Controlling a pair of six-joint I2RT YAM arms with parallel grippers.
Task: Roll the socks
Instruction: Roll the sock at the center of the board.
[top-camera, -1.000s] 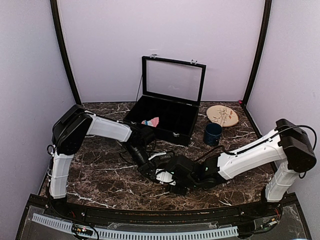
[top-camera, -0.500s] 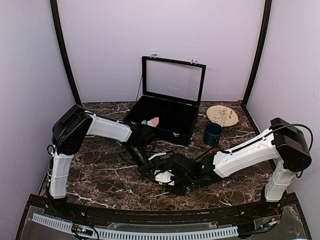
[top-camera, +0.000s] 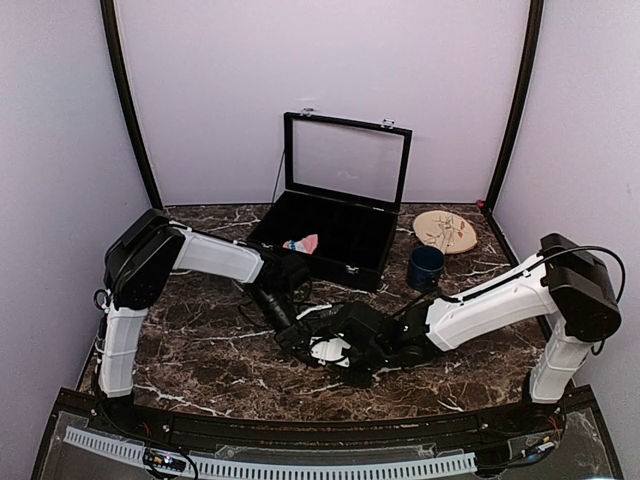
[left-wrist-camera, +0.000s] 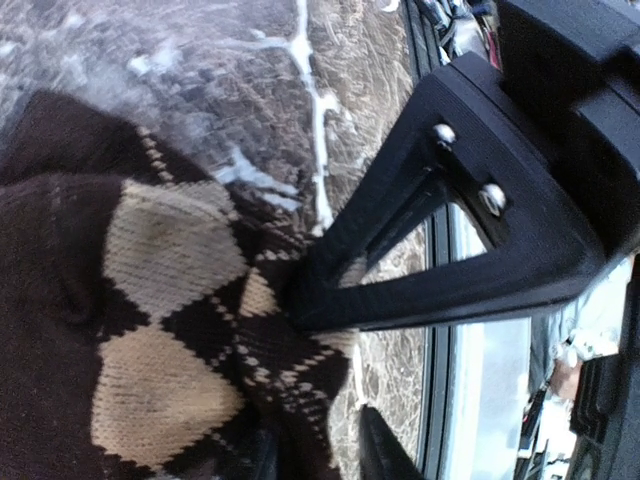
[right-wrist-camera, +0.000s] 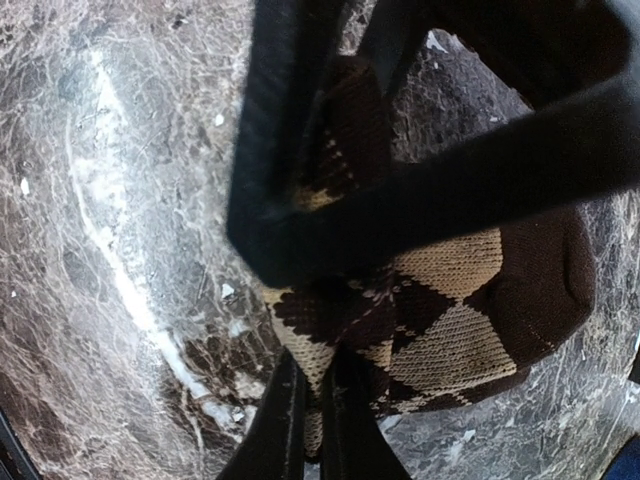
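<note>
Bases: the left arm (top-camera: 215, 258) and the right arm (top-camera: 490, 305) stand at the near edge of the table (top-camera: 200, 345), one at each side. Both reach inward, and their wrists meet low over the middle of the near half.
Brown sock: the brown sock (left-wrist-camera: 150, 330), dark with tan argyle diamonds, lies bunched on the marble right where the two wrists meet. From above it is almost wholly hidden beneath them.
Right grip: the right gripper (right-wrist-camera: 315, 420) has its fingertips drawn together on a fold at the sock's edge, the knit pinched between them.
Left grip: the left gripper (left-wrist-camera: 318, 455) shows only its two tips at the bottom edge of its own view. They stand apart with sock fabric filling the gap; whether they press the fabric cannot be told.
Contact: in the left wrist view a black triangular finger of the other gripper touches the sock with its point.
Mug: a dark blue mug (top-camera: 425, 268) stands upright farther back, right of centre, just beside the front right corner of the case.
Case: the black case (top-camera: 365, 275) sits open behind the arms, its lid (top-camera: 346, 122) upright with a clear pane.
Pink sock: the pink sock (top-camera: 300, 243) lies inside the case, toward its left front part, well apart from both grippers.
Disc: a round wooden disc (top-camera: 445, 232) lies flat near the back right corner, behind the mug.
</note>
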